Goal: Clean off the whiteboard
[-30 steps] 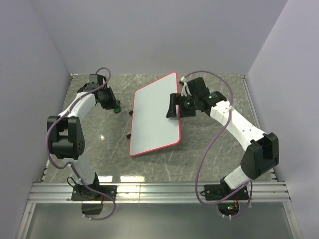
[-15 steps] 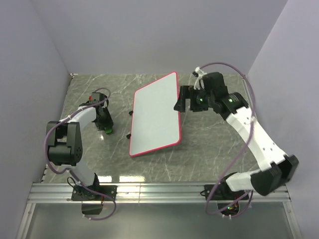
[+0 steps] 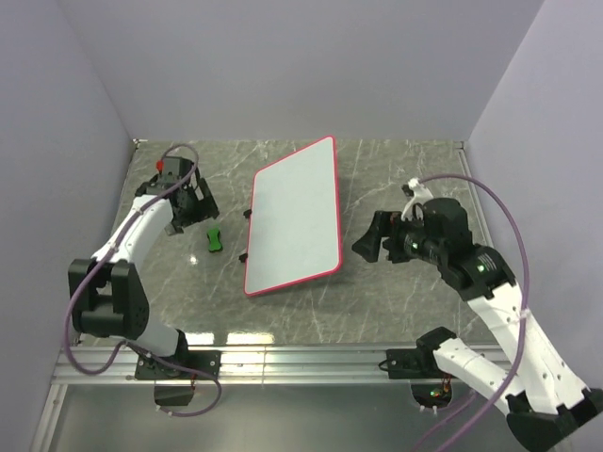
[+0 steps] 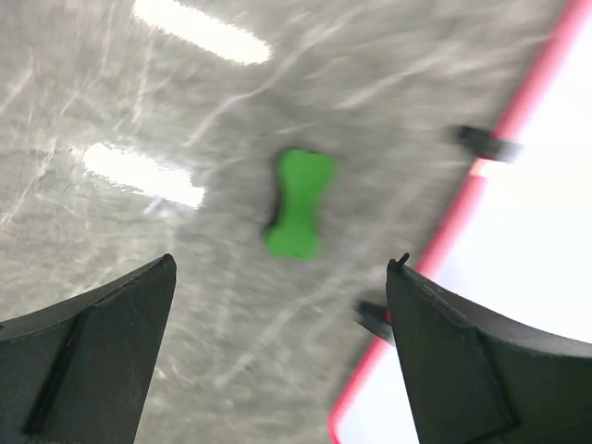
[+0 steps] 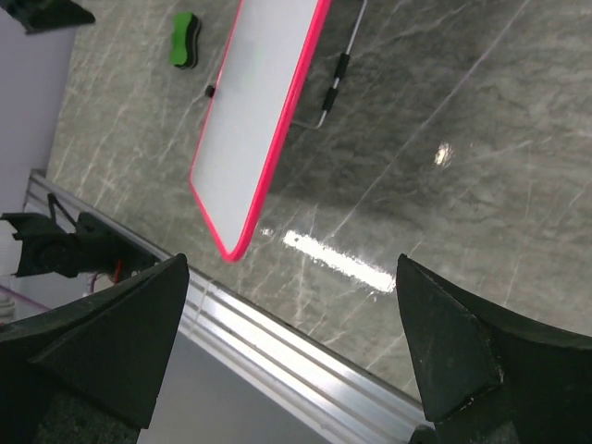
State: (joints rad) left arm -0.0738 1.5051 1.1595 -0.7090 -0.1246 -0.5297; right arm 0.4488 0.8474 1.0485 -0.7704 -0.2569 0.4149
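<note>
L arm is reaching up the left side of the counter (image 3: 396,179), its purple cable looping over it. L end effector (image 3: 191,205) is hanging above the stone surface w/ both fingers spread wide and gripping nothing; in the L wrist view the two dark fingers (image 4: 92,361) are framing bare counter. A small green eraser (image 3: 215,241) is lying flat btwn them in that view, free of both fingers, and sitting just beside the board's left long edge.

The whiteboard (image 3: 294,218) is propped up at a tilt around the middle of the counter, turned at a slant, far corner leaning right, near short edge facing the metal rail (image 3: 301,358). Its face is showing plain white inside the red-pink rim. Two small black clips (image 3: 248,214) are sticking out from the left long edge, on the eraser side. In the R wrist view a thin metal rod (image 5: 333,83) w/ a dark sleeve is poking out at the opposite long edge; can't tell whether it's fixed to the board.

R arm is bending in from the near right corner. R end effector (image 3: 369,240) is hovering over the counter right of the board, near its lower right corner but apart from it, fingers wide apart and carrying nothing. Its wrist cam is looking across the board toward the eraser and the rail.
</note>
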